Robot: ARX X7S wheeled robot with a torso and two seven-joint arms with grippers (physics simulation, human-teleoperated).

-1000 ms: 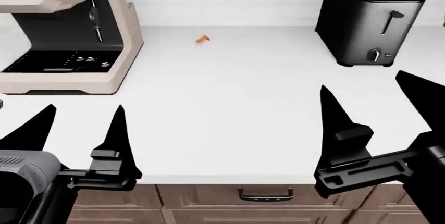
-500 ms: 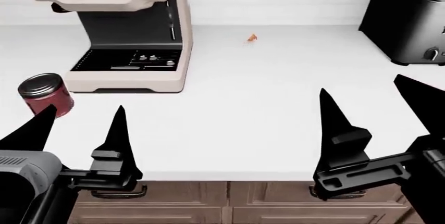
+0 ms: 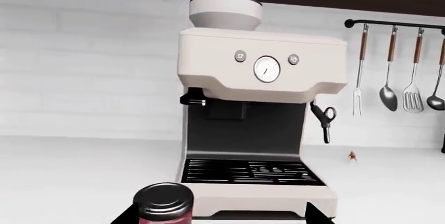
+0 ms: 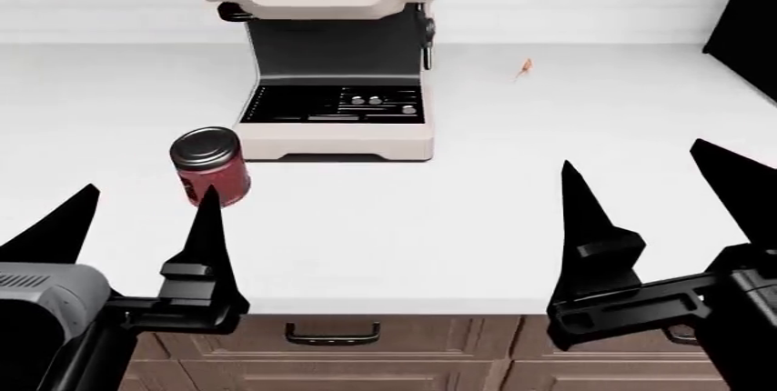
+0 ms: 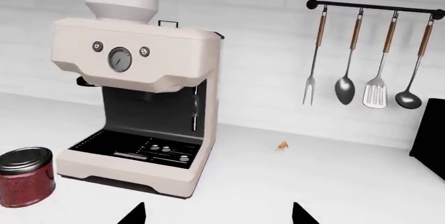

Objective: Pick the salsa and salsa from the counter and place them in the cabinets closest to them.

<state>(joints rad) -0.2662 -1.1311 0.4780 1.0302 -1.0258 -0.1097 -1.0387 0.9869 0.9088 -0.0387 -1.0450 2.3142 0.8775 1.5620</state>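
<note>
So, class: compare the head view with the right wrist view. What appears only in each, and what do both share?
Only the head view shows the left gripper and right gripper large, though cut off by the picture's edges, both open, and the brown drawers under the counter edge. Only the right wrist view shows the full utensil rail and the machine's bean hopper. Both show the salsa jar, coffee machine and tiny shrimp.

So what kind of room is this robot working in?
Most likely a simulated kitchen: an espresso machine stands on a white countertop, utensils hang on a wall rail, and a salsa jar sits nearby.
</note>
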